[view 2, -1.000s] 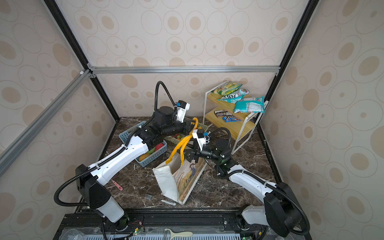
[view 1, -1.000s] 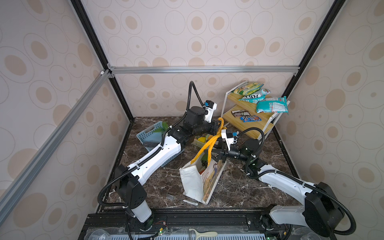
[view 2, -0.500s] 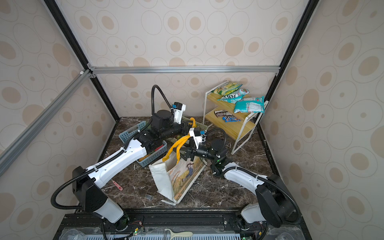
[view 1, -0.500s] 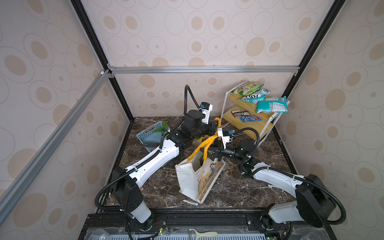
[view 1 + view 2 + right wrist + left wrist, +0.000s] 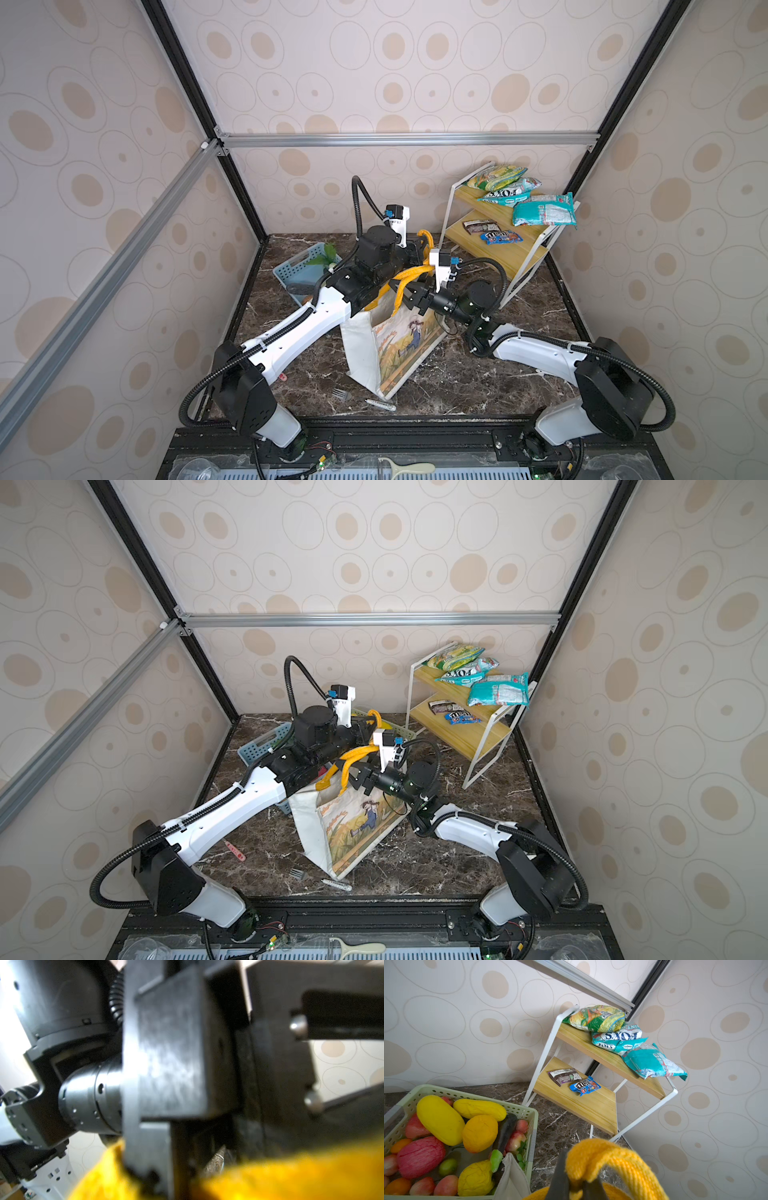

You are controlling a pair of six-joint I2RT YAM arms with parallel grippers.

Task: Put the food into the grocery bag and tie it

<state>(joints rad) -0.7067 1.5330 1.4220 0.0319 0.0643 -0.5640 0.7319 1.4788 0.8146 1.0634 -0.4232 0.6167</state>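
Nearest you on the worktop (image 5: pixel 478 386) lie a small grey fork-like piece (image 5: pixel 340 393) and a pale tube (image 5: pixel 380 404), just in front of the grocery bag (image 5: pixel 399 345). The bag stands near the middle, leaning, with its printed side turned toward the right arm and its top drawn up by the yellow handles (image 5: pixel 409 274).

Your right gripper (image 5: pixel 409 296) sits at the strap just above the bag's mouth. Its wrist view is a blur of yellow and black, so you cannot tell whether those fingers are closed on the strap or only around it. Past it, your left gripper (image 5: pixel 572 1185) has its fingers clamped shut on the top of a handle loop, above the bag.

Behind the left arm the blue basket (image 5: pixel 291 266) holds the green leaf (image 5: pixel 328 253), and the green basket (image 5: pixel 527 1113) is full of toy fruit (image 5: pixel 440 1118). Farthest back — the shelf (image 5: pixel 511 249) with its snack packets (image 5: pixel 544 210).
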